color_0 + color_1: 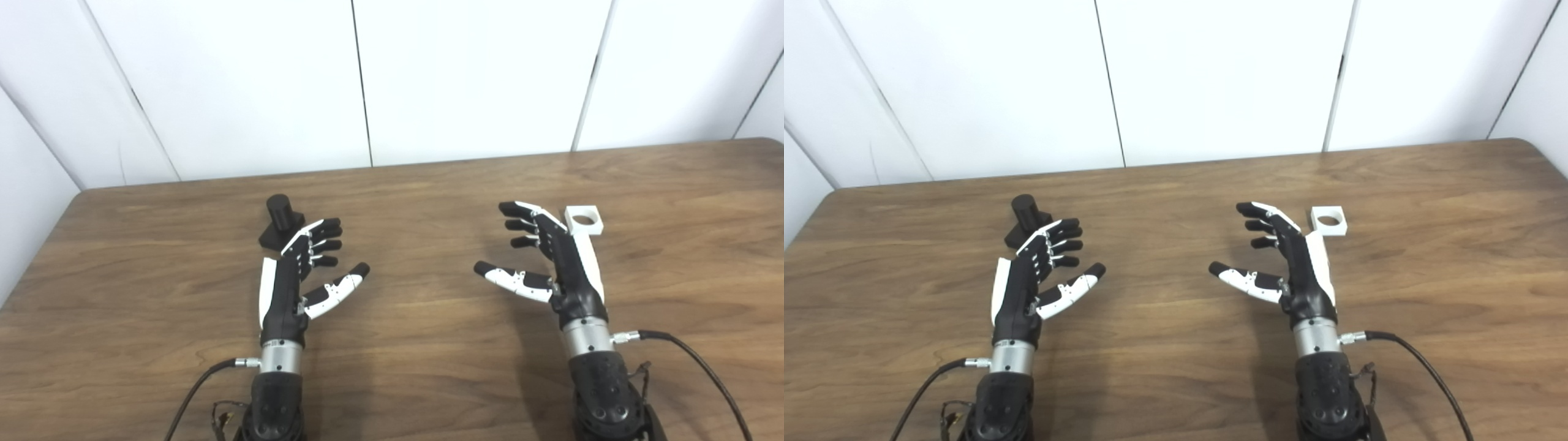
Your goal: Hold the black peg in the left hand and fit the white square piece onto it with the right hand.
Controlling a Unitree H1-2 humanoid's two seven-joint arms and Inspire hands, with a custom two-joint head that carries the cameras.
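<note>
Black cylindrical peg on square base point(280, 220): upright, far-left on wooden surface point(416, 343), base partly hidden behind left hand point(300, 275). White square piece w/ round hole point(1328, 220): flat, just beyond right hand point(1286, 263). Both hands empty, fingers spread.

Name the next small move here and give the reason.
Probably the left hand should ease forward and a little to its left, then close around the black peg. Both hands are open and hold nothing; the peg stands upright on the table just beyond the left hand's knuckles, and the white square piece lies untouched beside the right hand. The peg must be held first.
</note>
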